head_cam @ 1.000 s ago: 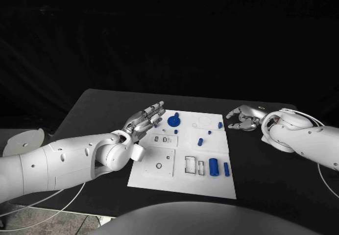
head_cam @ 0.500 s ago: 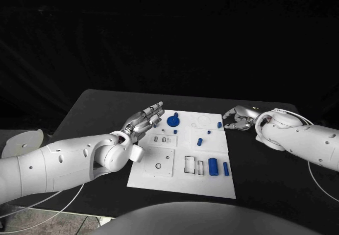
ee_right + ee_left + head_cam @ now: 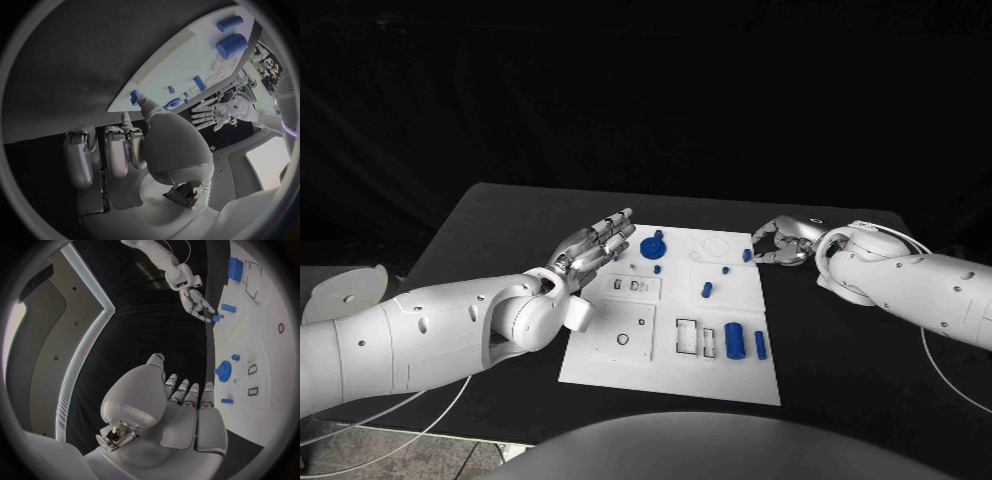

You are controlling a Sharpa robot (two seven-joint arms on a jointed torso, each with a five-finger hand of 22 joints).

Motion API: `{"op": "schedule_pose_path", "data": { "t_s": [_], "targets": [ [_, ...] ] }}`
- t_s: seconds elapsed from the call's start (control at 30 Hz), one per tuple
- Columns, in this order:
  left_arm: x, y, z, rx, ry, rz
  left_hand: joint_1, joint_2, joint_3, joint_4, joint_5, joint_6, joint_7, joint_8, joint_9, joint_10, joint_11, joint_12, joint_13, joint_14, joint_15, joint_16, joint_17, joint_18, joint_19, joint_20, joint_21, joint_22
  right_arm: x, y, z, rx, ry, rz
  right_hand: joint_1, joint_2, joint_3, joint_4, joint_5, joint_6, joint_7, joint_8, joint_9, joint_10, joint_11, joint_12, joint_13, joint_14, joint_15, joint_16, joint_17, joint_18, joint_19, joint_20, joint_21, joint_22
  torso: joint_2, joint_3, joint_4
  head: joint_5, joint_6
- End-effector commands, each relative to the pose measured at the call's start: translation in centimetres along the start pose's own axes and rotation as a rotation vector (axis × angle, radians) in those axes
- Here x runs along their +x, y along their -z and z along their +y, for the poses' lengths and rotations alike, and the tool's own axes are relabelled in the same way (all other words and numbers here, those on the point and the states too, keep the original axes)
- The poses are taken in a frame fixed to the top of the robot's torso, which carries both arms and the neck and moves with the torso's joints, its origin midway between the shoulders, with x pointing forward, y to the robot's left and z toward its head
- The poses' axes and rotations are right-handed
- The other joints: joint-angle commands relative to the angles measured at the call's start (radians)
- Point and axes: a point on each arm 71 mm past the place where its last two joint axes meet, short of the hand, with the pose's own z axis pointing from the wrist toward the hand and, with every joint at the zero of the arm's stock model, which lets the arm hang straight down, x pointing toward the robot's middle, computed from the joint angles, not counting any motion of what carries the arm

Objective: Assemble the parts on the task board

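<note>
The white task board (image 3: 672,365) lies mid-table with several blue parts on it. A blue gear (image 3: 653,250) stands near its far end, and two blue cylinders (image 3: 734,336) lie near its right edge. My left hand (image 3: 596,242) hovers flat with fingers spread over the board's far left edge, holding nothing. My right hand (image 3: 780,243) is at the far right edge, fingers curled. Its thumb tip (image 3: 142,102) is beside a small blue part (image 3: 749,255) on that edge, also visible in the right wrist view (image 3: 134,96). I cannot tell whether it touches.
Small blue pegs (image 3: 708,290) lie scattered across the board's middle. Rectangular slots (image 3: 691,336) and a hole plate (image 3: 627,332) sit toward the near end. Black table (image 3: 862,340) surrounds the board, with open room on both sides.
My right hand has moved left, closing in on the small blue part at the board's far right edge. My left hand has barely shifted.
</note>
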Motion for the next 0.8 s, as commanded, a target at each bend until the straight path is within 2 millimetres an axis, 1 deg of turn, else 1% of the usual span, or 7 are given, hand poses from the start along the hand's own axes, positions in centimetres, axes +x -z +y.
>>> {"op": "schedule_pose_path", "data": {
  "t_s": [0.03, 0.23, 0.4, 0.5, 0.67, 0.77, 0.8],
  "targets": [
    [0.3, -0.06, -0.04, 0.006, 0.012, 0.021, 0.011, 0.002, 0.005, -0.004, 0.007, -0.002, 0.005, 0.005, 0.001, -0.001, 0.004, 0.007, 0.002, 0.0, 0.009, -0.002, -0.001, -0.001, -0.001, 0.009, -0.006, -0.001, 0.16, -0.11, 0.16, -0.007, -0.004, 0.015, -0.008, -0.001, -0.008, 0.002, -0.005, 0.011, 0.0, 0.006, 0.001, 0.107, 0.0, 0.004, 0.263, 0.104, -0.007, 0.003, 0.263, -0.007, 0.106, -0.006, 0.004, 0.263, 0.0, 0.0004, 0.0001, 0.0, 0.0],
    [0.28, -0.05, -0.03, 0.007, 0.012, 0.021, 0.011, 0.002, 0.005, -0.004, 0.007, -0.001, 0.005, 0.005, 0.001, -0.001, 0.004, 0.006, 0.002, 0.0, 0.009, -0.002, -0.001, -0.001, -0.001, 0.009, -0.006, -0.001, 0.39, -0.27, 0.34, 0.002, -0.01, 0.04, -0.008, -0.004, -0.02, 0.008, -0.012, 0.047, -0.013, 0.02, 0.01, 0.107, -0.012, 0.004, 0.263, 0.104, -0.018, 0.003, 0.263, -0.007, 0.106, -0.016, 0.004, 0.263, 0.0, 0.0001, 0.0, -0.001, 0.0],
    [0.27, -0.06, -0.02, 0.006, 0.013, 0.021, 0.011, 0.002, 0.005, -0.004, 0.007, -0.001, 0.005, 0.005, 0.001, -0.001, 0.004, 0.006, 0.002, 0.0, 0.009, -0.002, -0.001, -0.001, -0.001, 0.009, -0.006, -0.001, 0.55, -0.39, 0.53, 0.002, -0.013, 0.053, -0.006, -0.005, -0.024, 0.008, -0.014, 0.041, -0.019, 0.015, 0.01, 0.107, -0.016, 0.004, 0.263, 0.104, -0.021, 0.003, 0.263, -0.007, 0.106, -0.019, 0.004, 0.263, 0.001, -0.0006, -0.0003, -0.002, 0.0],
    [0.3, -0.07, -0.01, 0.005, 0.013, 0.023, 0.011, 0.002, 0.005, -0.004, 0.007, -0.001, 0.005, 0.005, 0.001, -0.001, 0.004, 0.006, 0.002, 0.0, 0.009, -0.002, -0.001, -0.001, -0.001, 0.009, -0.006, -0.001, 0.62, -0.47, 0.63, 0.001, -0.014, 0.058, 0.0, -0.003, -0.023, 0.006, 0.0, 0.04, -0.022, 0.013, 0.011, 0.107, -0.018, 0.004, 0.263, 0.104, -0.024, 0.003, 0.263, -0.007, 0.106, -0.022, 0.004, 0.263, 0.001, 0.0001, -0.0007, -0.001, 0.0],
    [0.35, -0.09, 0.01, 0.004, 0.014, 0.025, 0.011, 0.002, 0.005, -0.004, 0.007, -0.001, 0.005, 0.005, 0.001, -0.001, 0.004, 0.006, 0.002, 0.0, 0.009, -0.002, -0.001, -0.001, -0.001, 0.009, -0.006, -0.001, 0.72, -0.59, 0.75, 0.001, -0.014, 0.068, 0.008, -0.002, -0.022, 0.001, 0.013, 0.04, -0.022, 0.013, 0.015, 0.107, -0.02, 0.004, 0.263, 0.104, -0.025, 0.003, 0.263, -0.007, 0.106, -0.023, 0.004, 0.263, 0.001, 0.0003, 0.0013, 0.0, 0.0],
    [0.33, -0.09, 0.01, 0.003, 0.014, 0.024, 0.011, 0.002, 0.005, -0.004, 0.007, -0.001, 0.005, 0.005, 0.001, -0.001, 0.004, 0.006, 0.002, 0.0, 0.009, -0.002, -0.001, -0.001, -0.001, 0.009, -0.006, -0.001, 0.74, -0.66, 0.82, -0.001, -0.014, 0.068, 0.014, -0.002, -0.021, -0.003, 0.021, 0.039, -0.022, 0.012, 0.018, 0.107, -0.02, 0.004, 0.263, 0.104, -0.025, 0.003, 0.263, -0.007, 0.106, -0.024, 0.004, 0.263, 0.0, 0.0006, 0.0003, 0.001, 0.0],
    [0.32, -0.09, 0.01, 0.003, 0.014, 0.024, 0.011, 0.002, 0.005, -0.004, 0.007, -0.001, 0.005, 0.005, 0.001, -0.001, 0.004, 0.006, 0.002, 0.0, 0.009, -0.002, -0.001, -0.001, -0.001, 0.009, -0.006, -0.001, 0.75, -0.69, 0.85, -0.001, -0.014, 0.069, 0.019, -0.001, -0.02, -0.005, 0.032, 0.038, -0.022, 0.012, 0.02, 0.107, -0.02, 0.004, 0.263, 0.104, -0.026, 0.003, 0.263, -0.007, 0.106, -0.025, 0.004, 0.263, 0.0, 0.0005, 0.0, 0.002, 0.0]
  ]
}}
